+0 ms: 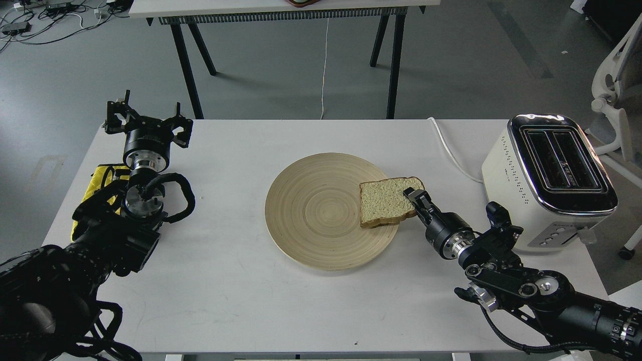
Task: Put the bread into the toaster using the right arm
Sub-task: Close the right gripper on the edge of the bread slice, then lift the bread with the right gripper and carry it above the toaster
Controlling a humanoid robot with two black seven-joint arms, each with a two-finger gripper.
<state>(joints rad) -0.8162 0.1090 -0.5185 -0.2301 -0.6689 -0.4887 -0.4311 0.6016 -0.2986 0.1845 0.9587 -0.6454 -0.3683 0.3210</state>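
Observation:
The bread [386,203] lies on the right side of a round wooden plate [316,210], with its right edge over the rim. My right gripper [414,198] reaches in from the right. One finger [412,194] lies on top of the slice's right edge and the other is hidden under it, so I cannot tell how tightly the jaws stand. The toaster [551,180] stands at the table's right edge, both slots facing up, behind my right arm. My left gripper [148,120] is open and empty at the far left of the table.
The toaster's white cord [449,150] runs across the table behind the plate's right side. A yellow cloth [100,175] lies under my left arm. A second table [281,10] stands behind and a white chair [614,100] to the right.

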